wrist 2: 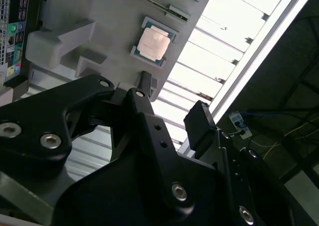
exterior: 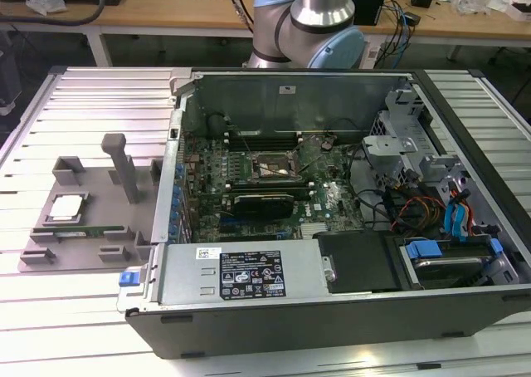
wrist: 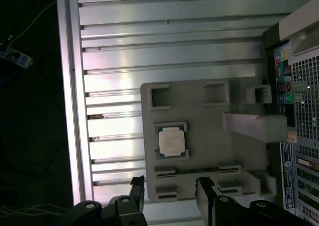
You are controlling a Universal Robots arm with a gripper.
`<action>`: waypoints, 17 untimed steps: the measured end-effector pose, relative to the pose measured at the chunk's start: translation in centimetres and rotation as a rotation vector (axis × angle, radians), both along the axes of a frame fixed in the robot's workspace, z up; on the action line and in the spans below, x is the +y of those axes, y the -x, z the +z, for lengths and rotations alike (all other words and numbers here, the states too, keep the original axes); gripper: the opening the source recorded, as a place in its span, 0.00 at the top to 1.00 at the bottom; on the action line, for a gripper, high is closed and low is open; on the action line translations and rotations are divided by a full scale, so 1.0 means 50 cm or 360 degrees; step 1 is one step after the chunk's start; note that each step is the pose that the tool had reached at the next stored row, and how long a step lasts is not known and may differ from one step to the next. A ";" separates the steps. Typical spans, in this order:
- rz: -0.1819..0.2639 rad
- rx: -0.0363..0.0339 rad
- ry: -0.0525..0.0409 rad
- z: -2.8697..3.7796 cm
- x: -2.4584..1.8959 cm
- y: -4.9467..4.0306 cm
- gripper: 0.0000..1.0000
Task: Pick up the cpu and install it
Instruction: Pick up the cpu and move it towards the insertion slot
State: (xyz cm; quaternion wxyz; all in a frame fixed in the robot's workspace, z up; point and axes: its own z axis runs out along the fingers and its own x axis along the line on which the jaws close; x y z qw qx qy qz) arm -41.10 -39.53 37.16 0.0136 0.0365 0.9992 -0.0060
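The cpu (exterior: 66, 208) is a small square chip with a silvery top. It lies flat in a recess of the grey holder (exterior: 104, 190) on the slatted table, at the exterior view's left of the open computer case (exterior: 332, 186). Both wrist views look down on the cpu (wrist 2: 153, 42) (wrist: 171, 140) from well above. My gripper (wrist: 170, 188) (wrist 2: 172, 99) hangs open over the holder's edge, apart from the chip, with nothing between its black fingers (wrist: 137, 186). The motherboard socket (exterior: 274, 168) sits inside the case with its frame raised.
A thin green memory stick (exterior: 91, 230) lies in the holder beside the cpu. A grey post (exterior: 124, 165) stands upright on the holder. The arm's base (exterior: 311, 20) rises behind the case. Cables and drive bays (exterior: 440, 219) crowd the case's right side.
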 end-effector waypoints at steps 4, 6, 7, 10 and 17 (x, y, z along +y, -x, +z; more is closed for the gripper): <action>0.0000 0.0000 0.0000 -0.007 0.0000 0.000 0.45; 0.0000 0.0000 0.0000 -0.010 0.0000 0.000 0.45; 0.0000 0.0000 0.0000 -0.012 0.0000 0.000 0.45; 0.0000 0.0000 0.0000 -0.014 0.0000 0.000 0.45; 0.0000 0.0000 0.0000 -0.025 0.0000 0.000 0.45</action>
